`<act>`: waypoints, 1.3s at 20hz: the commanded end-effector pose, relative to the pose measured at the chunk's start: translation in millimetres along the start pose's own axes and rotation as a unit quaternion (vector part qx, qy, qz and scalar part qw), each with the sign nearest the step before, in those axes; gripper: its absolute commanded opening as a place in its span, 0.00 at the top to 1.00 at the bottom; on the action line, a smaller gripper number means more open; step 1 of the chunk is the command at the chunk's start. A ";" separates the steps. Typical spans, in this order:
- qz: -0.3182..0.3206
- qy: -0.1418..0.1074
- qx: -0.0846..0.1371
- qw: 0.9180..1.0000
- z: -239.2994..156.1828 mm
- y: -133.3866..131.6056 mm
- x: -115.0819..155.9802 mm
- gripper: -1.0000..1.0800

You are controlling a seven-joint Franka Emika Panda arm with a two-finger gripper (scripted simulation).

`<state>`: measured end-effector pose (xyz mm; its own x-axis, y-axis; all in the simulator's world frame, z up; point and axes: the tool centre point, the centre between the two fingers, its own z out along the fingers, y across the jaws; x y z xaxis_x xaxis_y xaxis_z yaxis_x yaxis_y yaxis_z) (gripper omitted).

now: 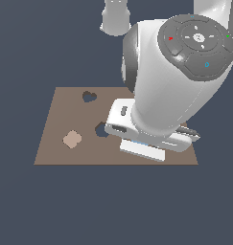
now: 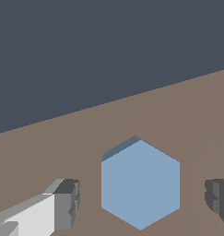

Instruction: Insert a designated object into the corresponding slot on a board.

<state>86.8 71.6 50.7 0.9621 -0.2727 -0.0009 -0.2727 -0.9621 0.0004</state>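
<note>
In the wrist view the light-blue hexagon piece point(image 2: 140, 184) lies flat on the brown board point(image 2: 85, 138). My gripper point(image 2: 142, 199) is open and straddles it, with one finger point(image 2: 67, 203) on each side and a gap between each finger and the piece. In the exterior view the arm's hand point(image 1: 146, 139) hangs low over the board point(image 1: 55, 148) toward the exterior view's right and hides the hexagon piece. A dark cutout point(image 1: 100, 129), the slot, shows partly beside the hand at its left edge; its full shape is hidden.
A dark heart-shaped cutout point(image 1: 89, 96) lies near the board's far edge. A pale clover-shaped piece point(image 1: 72, 139) sits on the board toward the exterior view's left. The arm's base point(image 1: 115, 16) stands beyond the board.
</note>
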 end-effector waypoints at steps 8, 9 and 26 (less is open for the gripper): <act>0.002 0.000 0.000 1.000 10.8 -0.8 1.4 0.04; 0.002 0.000 0.000 1.000 14.3 -0.5 1.7 0.04; 0.003 0.001 0.000 1.000 17.8 -0.8 2.0 1.00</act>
<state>88.6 71.9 31.0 0.9607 -0.2776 -0.0003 -0.2776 -0.9607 -0.0002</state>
